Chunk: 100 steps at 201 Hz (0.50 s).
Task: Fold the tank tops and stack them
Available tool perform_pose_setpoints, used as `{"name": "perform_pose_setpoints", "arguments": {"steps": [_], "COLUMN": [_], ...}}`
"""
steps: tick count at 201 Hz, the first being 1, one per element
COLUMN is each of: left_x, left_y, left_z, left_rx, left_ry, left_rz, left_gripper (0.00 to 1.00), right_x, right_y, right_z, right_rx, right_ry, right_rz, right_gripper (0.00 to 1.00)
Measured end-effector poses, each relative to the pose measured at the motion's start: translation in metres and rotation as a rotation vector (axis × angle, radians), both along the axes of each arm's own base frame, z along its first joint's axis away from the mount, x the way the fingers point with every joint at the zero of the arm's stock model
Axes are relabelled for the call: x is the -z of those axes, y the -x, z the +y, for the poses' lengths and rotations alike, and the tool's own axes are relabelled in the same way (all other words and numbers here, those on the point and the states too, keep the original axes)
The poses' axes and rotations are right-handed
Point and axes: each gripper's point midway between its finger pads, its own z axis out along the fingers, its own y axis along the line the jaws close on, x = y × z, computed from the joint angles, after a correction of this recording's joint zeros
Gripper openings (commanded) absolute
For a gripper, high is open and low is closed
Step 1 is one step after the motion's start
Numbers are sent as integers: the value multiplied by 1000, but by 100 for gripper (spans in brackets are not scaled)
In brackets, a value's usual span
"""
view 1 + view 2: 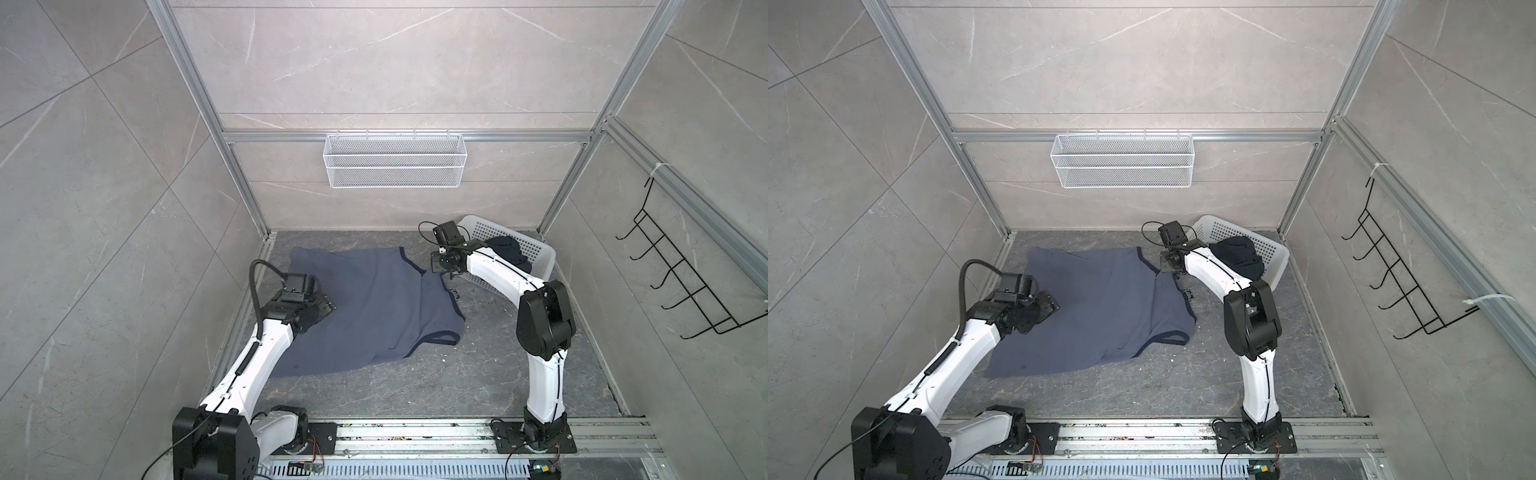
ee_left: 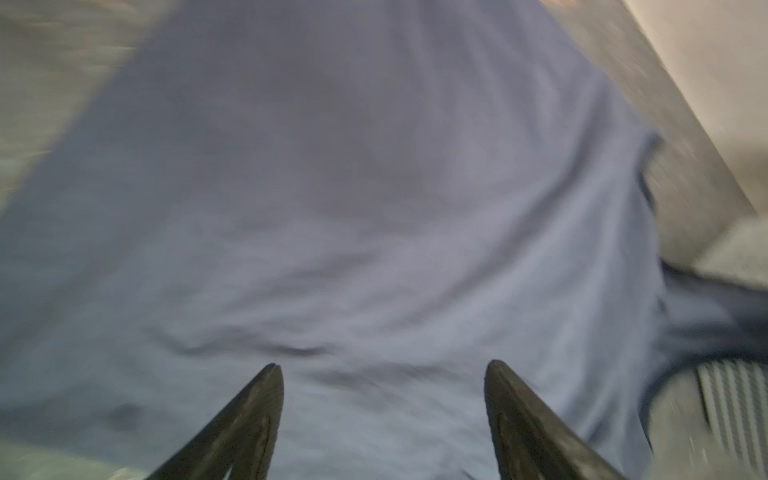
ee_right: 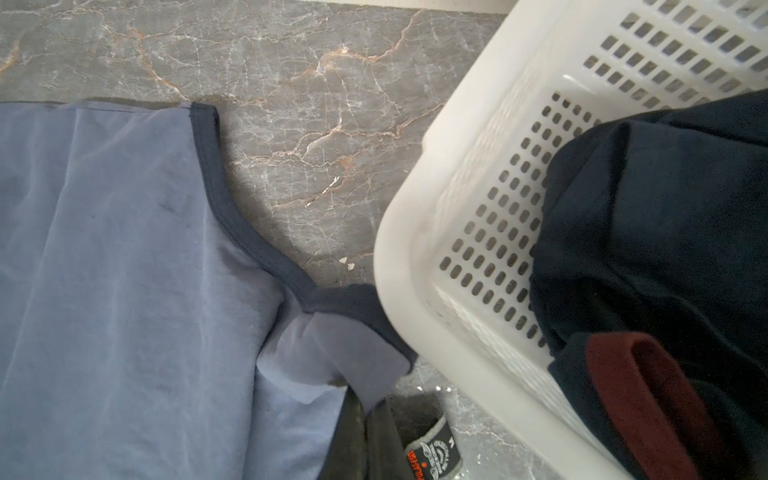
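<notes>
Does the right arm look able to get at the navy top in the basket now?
Probably, once freed: the navy top lies uncovered in the basket beside the right gripper, but that gripper is shut on a strap of the blue top.

White plastic basket (image 1: pixel 490 230), wire mesh shelf (image 1: pixel 394 178), black hook rack (image 1: pixel 703 286)

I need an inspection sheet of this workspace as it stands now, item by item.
Surface: dark marbled table, flat.
Job's things: slate-blue tank top spread out on the table; navy tank top bunched in the white basket.
Clutter: white crumbs beside the blue top.
Grippers: left gripper open over the blue cloth; right gripper shut on its strap.
Cables: black hose arcs over the left arm.
Surroundings: mesh shelf and hook rack on the walls.
</notes>
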Motion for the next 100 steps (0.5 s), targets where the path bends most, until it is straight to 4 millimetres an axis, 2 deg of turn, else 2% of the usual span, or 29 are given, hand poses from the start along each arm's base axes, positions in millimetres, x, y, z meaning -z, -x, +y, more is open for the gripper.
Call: {"name": "perform_pose_setpoints", "arguments": {"steps": [15,37,58,79,100], "left_x": [15,49,71,88,101], "left_y": [3,16,29,38,44], "left_z": [-33,-79,-109,-122,-119], "left_rx": [89,202,276,301,284], "left_ry": [14,-1,-11,-17,-19], "left_rz": [50,163,232,277,302], "left_gripper": [77,78,78,77,77], "right_x": [-1,-5,-7,-8,-9], "right_y": [0,1,4,5,5], "right_z": [0,-1,-2,-3,-3], "right_rx": [0,0,0,2,3], "right_ry": [-1,-3,-4,-2,-2], "right_rz": [-2,-7,-9,-11,-12], "right_gripper": [0,0,0,0,0]}}
